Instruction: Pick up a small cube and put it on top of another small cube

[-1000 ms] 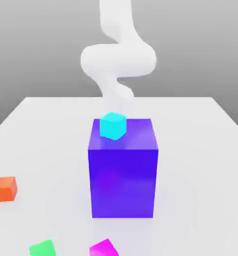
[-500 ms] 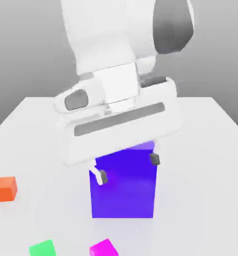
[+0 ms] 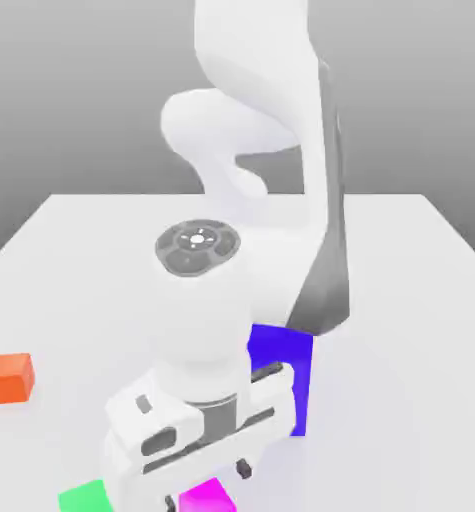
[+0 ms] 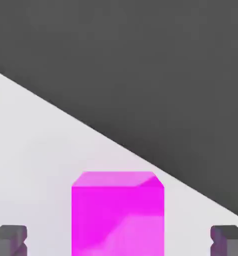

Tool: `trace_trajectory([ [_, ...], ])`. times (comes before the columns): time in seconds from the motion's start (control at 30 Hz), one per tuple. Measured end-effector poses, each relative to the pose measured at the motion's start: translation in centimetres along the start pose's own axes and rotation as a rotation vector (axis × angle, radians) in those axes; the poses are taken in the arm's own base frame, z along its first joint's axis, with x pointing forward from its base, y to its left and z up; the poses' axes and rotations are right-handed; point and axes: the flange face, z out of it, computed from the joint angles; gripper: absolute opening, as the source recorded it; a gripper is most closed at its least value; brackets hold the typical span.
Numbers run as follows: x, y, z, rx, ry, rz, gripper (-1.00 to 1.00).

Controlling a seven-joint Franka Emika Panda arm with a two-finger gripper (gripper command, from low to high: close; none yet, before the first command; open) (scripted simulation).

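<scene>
1. Keeps the gripper (image 3: 207, 486) spread wide, with a gap on each side of the magenta cube (image 4: 118, 225), on the table (image 3: 411, 350).
2. Near it, toward the exterior view's left, has the green cube (image 3: 86, 498).
3. Behind, partly hides the big blue block (image 3: 281, 375) with the arm (image 3: 321, 190).
4. Farther left, shows the orange cube (image 3: 11, 378).
</scene>
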Motion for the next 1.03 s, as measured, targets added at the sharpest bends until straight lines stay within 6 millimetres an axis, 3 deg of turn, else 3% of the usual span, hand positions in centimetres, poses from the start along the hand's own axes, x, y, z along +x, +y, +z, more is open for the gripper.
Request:
trace_trajectory([
  [0.2,-0.1,0.0,0.5,0.000,-0.002,0.000,-1.00],
  [0.27,0.0,0.0,-0.9,-0.001,0.000,-0.002,-1.00],
  [0.37,0.0,0.0,-4.8,0.000,-0.002,-0.001,-1.00],
  [0.43,1.2,3.0,-6.9,0.002,-0.002,-0.011,-1.00],
  [0.53,3.1,9.8,-10.0,0.002,-0.002,-0.034,-1.00],
  [0.6,3.5,11.8,-9.0,0.001,-0.001,-0.042,-1.00],
  [0.67,3.6,12.3,-6.2,0.000,-0.001,-0.044,-1.00],
  [0.7,3.6,12.4,-5.2,0.001,-0.002,-0.043,1.00],
  [0.9,3.5,12.5,-4.6,0.000,-0.002,-0.043,1.00],
  [1.03,3.7,12.5,-9.2,0.000,0.000,-0.044,1.00],
])
